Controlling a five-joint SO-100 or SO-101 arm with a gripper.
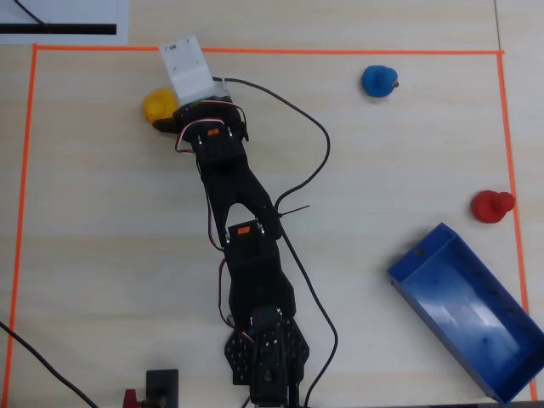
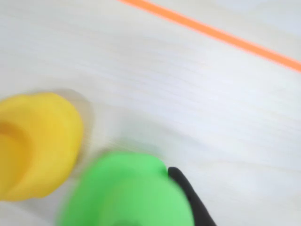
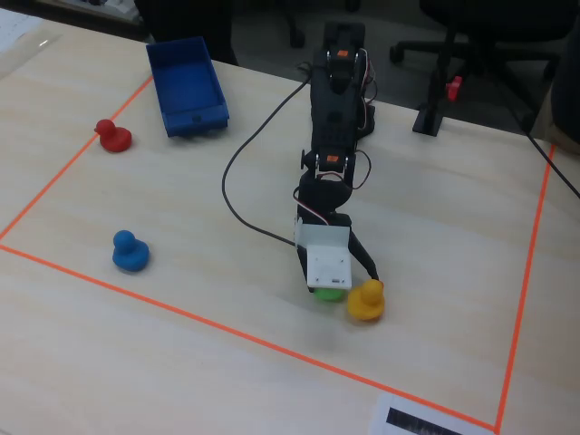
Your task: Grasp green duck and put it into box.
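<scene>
Item: two-finger black gripper (image 3: 337, 288), sitting low over the pale wooden table (image 3: 181, 353) near the far edge of the orange tape border (image 1: 340, 52) in the overhead view. One black finger (image 2: 190, 195) is showing in the wrist view, lying against the right side of the small bright green rounded rubber duck (image 2: 129, 193); whether the jaws are closing on it or standing apart cannot be told.

The green duck is sitting on the table under the gripper's white camera block (image 3: 326, 263), only its edge (image 3: 328, 294) peeking out in the fixed view. The yellow rubber duck (image 3: 366, 300) is standing just beside it.

Standing well apart: a blue rubber duck (image 1: 378, 81), a red rubber duck (image 1: 491, 206), and the large shallow blue plastic box (image 1: 442, 263), lying at an angle near the border's corner.
</scene>
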